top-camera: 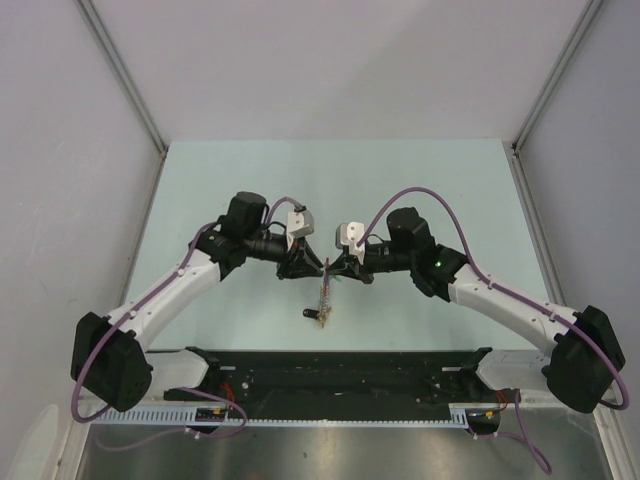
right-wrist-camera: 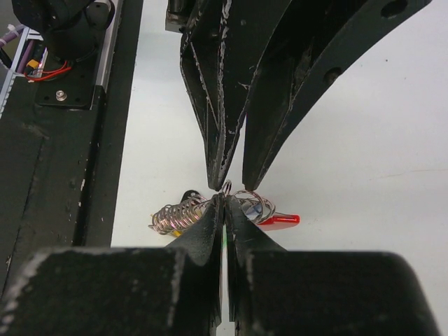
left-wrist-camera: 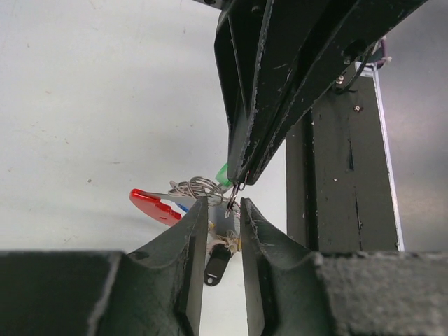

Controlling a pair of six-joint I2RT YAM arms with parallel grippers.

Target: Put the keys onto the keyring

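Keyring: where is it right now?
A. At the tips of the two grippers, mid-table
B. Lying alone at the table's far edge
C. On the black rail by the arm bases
A: in the top view the left gripper and right gripper meet tip to tip mid-table with the keyring right at them, and the left wrist view shows its red segment by the fingers.

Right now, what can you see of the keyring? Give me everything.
The keyring is a silvery wire bundle with a coiled stretch, a red curved piece and a black tag dangling lowest. The right pincer is shut on a thin loop of it. The left pincer straddles it, fingers slightly apart, grip unclear. It hangs between them, seemingly off the table. A green key sits against the coils.
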